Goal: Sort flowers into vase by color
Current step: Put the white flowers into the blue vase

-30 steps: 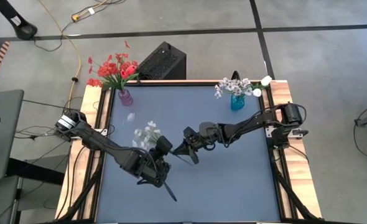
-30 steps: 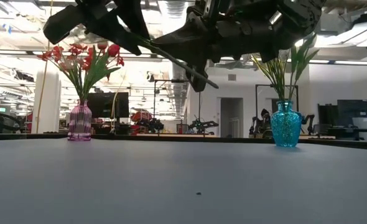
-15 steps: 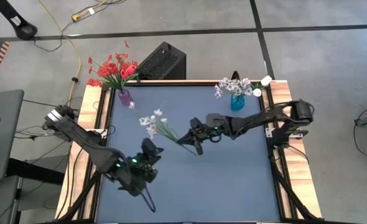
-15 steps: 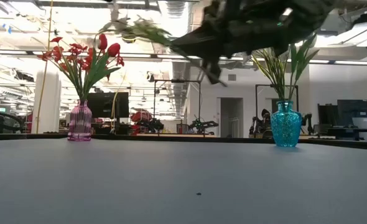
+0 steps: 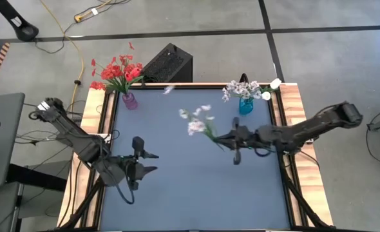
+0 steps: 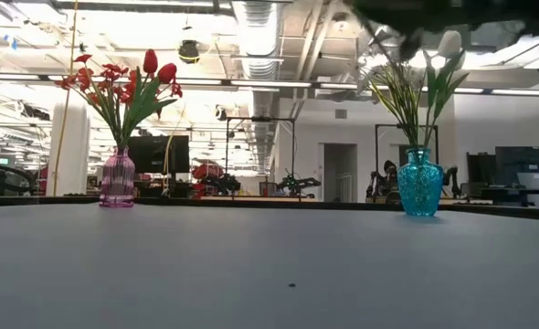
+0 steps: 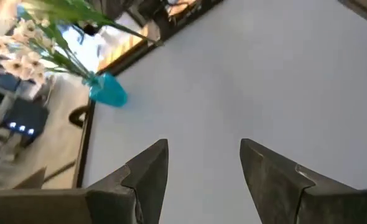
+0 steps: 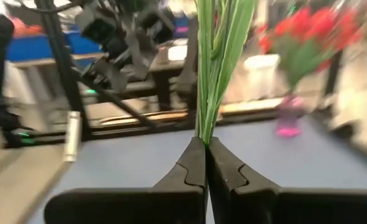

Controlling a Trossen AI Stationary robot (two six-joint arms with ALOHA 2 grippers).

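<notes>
My right gripper (image 5: 226,139) hovers over the table's right middle, shut on a white-bloomed sprig (image 5: 197,120); its green stalks (image 8: 209,74) rise past the fingers in the right wrist view. My left gripper (image 5: 152,162) is open over the left middle, holding nothing; its fingers (image 7: 151,165) stand apart. A pink vase (image 5: 129,100) of red flowers (image 5: 117,69) stands at the far left corner. A blue vase (image 5: 245,106) of white flowers (image 5: 241,87) stands at the far right. My right gripper pinches the sprig's green stalks near their lower end (image 8: 202,134) between its two shut fingers. The fingers come roughly level from the table's right, and the stalks run on ahead of them. The sprig is lifted clear, its blooms (image 5: 196,118) pointing far-left.
The low view shows both vases, pink (image 6: 117,178) and blue (image 6: 420,183), standing upright on the grey tabletop (image 6: 269,265). A black box (image 5: 167,63) sits just past the far edge. The wooden frame (image 5: 286,103) borders the table.
My right gripper has carried the white sprig from the table's middle toward the right and far side, nearer the blue vase. My left gripper has drawn away from the sprig toward the left edge, leaving it in the right gripper alone.
</notes>
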